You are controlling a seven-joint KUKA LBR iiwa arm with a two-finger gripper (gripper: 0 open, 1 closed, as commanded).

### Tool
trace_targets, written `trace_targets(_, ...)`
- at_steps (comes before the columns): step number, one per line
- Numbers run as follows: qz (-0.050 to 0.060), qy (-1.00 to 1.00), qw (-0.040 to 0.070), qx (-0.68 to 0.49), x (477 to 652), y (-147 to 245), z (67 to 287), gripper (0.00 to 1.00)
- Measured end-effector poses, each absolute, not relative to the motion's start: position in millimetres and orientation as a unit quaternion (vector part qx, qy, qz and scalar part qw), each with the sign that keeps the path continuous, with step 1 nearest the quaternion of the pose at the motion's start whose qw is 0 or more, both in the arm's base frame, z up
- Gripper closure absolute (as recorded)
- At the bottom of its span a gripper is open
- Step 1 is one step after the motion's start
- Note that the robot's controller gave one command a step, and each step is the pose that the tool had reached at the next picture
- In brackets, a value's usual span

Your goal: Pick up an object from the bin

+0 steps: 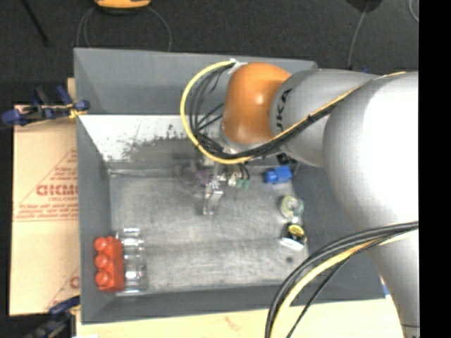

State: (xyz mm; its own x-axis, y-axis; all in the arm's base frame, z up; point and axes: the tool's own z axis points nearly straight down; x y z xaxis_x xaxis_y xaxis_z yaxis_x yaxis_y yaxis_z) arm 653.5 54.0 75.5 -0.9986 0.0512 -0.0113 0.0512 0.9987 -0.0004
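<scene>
My gripper [211, 197] hangs below the orange wrist cover, over the bin floor in the middle of the back half. No loose thing shows under it. The nearest thing lies to its right: a blue block [277, 175] by the arm. Farther right lie a clear round piece [289, 205] and a small yellow, black and white thing [294, 234].
A pack with three red caps and clear plastic [116, 263] lies in the bin's front left corner. The arm and its cables cover the bin's back right part. Bare grey floor stretches between the gripper and the pack.
</scene>
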Motion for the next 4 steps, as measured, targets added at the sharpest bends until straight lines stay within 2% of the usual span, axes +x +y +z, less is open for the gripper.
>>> trace_targets(1,0.0,1.0,0.008,0.025,654.8,54,77,1.0)
trace_targets(2,-0.001,1.0,0.007,0.017,656.6,45,230,1.0)
trace_targets(3,-0.001,0.996,0.001,-0.089,645.2,18,185,1.0)
trace_targets(4,-0.001,0.996,0.008,-0.09,652.8,21,286,1.0)
